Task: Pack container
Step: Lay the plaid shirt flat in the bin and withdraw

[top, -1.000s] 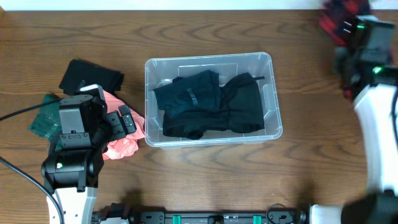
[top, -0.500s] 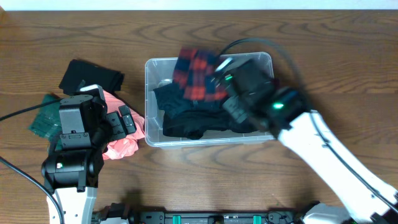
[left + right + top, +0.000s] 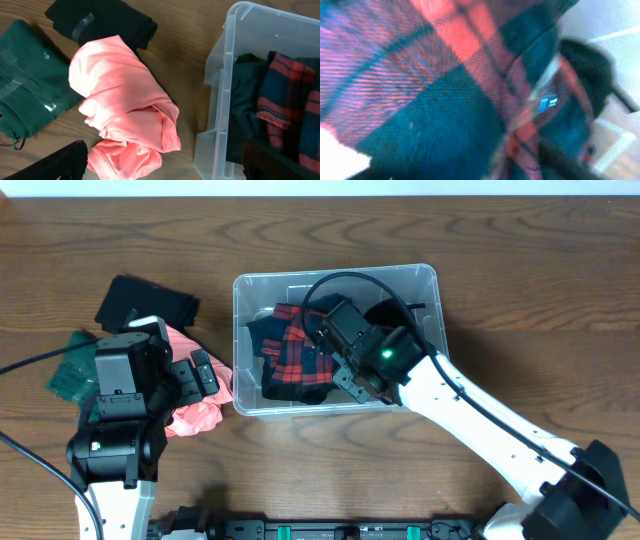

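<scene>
Mid-tabletop (image 3: 520, 270): container (image 3: 245, 395) sits square, with dark clothes (image 3: 400, 345) already inside it. Right gripper (image 3: 320, 332) is down inside it with a red/blue plaid garment (image 3: 295, 348) at its tip. The wrist view is all blurred plaid, so I can't tell whether it's clamped or released. Left gripper (image 3: 172, 167) has its fingers spread wide with nothing in them, above the pink garment (image 3: 125, 105) just left of the container. Green garment (image 3: 25, 90) and black garment (image 3: 100, 22) lie further left.

Risks:
- Plaid lies toward the left wall. If the cloth snags on a finger on retract, I'd expect it to drag back out or end up over the rim.
- Right arm's cable (image 3: 335, 280) loops over the back of the container and could catch the rim.
- Left arm is near the left wall and the right is mid-container, so a left-side pick now looks like a clash risk.

Writing: none legible. The clear strips on the green and black garments carry no readable text, and I can't make out a base label.
</scene>
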`<action>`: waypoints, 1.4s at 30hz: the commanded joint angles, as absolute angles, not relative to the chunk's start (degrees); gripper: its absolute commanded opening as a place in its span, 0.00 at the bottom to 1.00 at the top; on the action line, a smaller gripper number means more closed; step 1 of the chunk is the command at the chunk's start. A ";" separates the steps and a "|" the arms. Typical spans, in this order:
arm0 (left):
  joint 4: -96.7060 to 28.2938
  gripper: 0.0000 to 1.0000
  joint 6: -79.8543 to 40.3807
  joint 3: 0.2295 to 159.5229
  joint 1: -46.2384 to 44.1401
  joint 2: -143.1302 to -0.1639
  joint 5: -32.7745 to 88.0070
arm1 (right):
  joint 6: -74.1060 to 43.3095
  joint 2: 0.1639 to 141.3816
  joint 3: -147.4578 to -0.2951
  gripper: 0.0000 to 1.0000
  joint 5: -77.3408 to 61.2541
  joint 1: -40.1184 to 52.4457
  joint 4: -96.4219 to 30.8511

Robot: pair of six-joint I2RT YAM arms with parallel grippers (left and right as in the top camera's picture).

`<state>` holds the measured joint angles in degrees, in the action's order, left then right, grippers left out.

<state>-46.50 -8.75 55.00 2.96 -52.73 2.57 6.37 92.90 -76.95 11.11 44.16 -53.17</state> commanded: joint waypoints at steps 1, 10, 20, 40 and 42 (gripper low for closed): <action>-46.68 0.98 -8.19 56.12 3.25 -52.73 1.89 | 6.90 85.01 -81.19 0.99 12.12 44.53 -49.54; -46.68 0.98 -8.19 56.12 3.25 -52.73 1.89 | 5.06 83.29 -80.38 0.21 1.08 44.49 -42.09; -46.68 0.98 -8.19 56.12 3.25 -52.75 1.89 | 0.23 104.05 -79.77 0.07 -12.62 44.71 -51.35; -45.15 0.98 -7.14 56.12 3.27 -52.93 0.82 | 5.82 86.26 -87.88 0.71 -5.52 30.13 -52.80; -45.43 0.98 -8.71 56.10 3.60 -53.60 -2.46 | 5.80 82.67 -87.88 0.75 -4.82 26.76 -52.49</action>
